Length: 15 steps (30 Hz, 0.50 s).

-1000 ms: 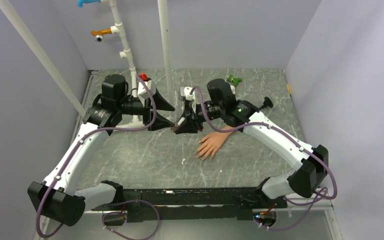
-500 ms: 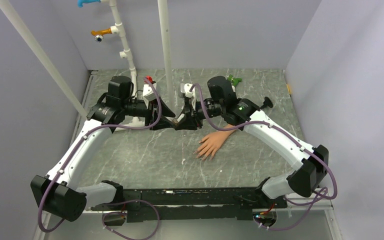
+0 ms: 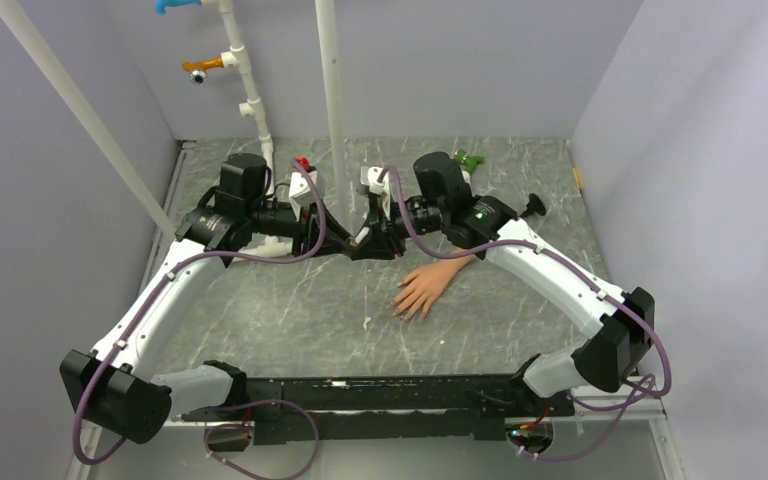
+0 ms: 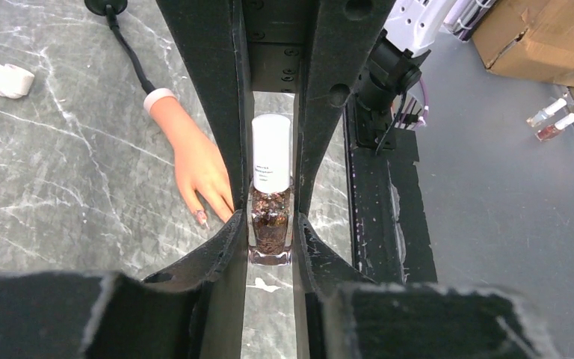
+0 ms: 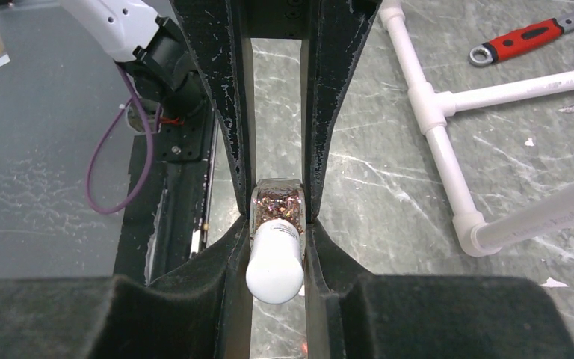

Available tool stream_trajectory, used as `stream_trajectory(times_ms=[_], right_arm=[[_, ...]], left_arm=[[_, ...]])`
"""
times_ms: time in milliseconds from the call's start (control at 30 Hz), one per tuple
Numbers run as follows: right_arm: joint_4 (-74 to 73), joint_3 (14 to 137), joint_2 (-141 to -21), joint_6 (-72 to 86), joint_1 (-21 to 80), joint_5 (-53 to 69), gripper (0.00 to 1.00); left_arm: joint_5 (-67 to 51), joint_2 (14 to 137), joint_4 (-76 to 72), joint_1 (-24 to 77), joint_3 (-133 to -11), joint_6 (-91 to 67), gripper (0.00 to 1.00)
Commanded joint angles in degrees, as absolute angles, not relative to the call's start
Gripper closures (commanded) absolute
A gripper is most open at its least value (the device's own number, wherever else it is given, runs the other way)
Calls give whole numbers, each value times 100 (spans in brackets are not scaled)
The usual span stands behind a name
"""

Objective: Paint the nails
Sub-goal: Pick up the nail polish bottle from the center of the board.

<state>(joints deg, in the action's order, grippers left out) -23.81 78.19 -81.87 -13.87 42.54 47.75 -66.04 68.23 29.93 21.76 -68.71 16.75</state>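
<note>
The mannequin hand (image 3: 426, 287) lies flat on the table (image 3: 290, 310), its long axis on a slant. The wrist stub is toward the far right and the fingers toward the arm bases, so the nails (image 4: 201, 218) (tiny, barely readable) point near-left. Held above the table just beyond the hand is a bottle (image 4: 270, 224) of dark glitter polish, cap toward the right arm. The left gripper (image 4: 270, 233) is clamped on its glass body, and the right gripper (image 5: 275, 241) is clamped there too.
</note>
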Motion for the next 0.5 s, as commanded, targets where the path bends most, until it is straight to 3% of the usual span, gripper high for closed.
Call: stream_trajectory(times_ms=[0, 133, 200, 333, 400, 467], right_arm=[[-1971, 8035, -8162, -1393, 4302, 4991, 100], [-2012, 8077, -8229, -1404, 4298, 5053, 100], [-1985, 8054, -8216, -1390, 4298, 5046, 98], [-1898, 7971, -8123, -1338, 4298, 4934, 60], [-1857, 7911, -8070, -1319, 4299, 4852, 45], [-1833, 7849, -8052, -1310, 4296, 4821, 37]], left_arm=[[-6617, 6725, 2971, 2256, -7076, 1896, 78], [-6649, 6733, 3013, 2307, -7086, 1963, 100], [-6611, 6726, 3044, 2341, -7096, 2029, 100], [-6456, 6665, 3022, 2346, -7096, 2025, 100], [-6361, 6618, 2964, 2346, -7073, 2007, 100], [-6297, 6595, 2926, 2346, -7061, 1995, 100]])
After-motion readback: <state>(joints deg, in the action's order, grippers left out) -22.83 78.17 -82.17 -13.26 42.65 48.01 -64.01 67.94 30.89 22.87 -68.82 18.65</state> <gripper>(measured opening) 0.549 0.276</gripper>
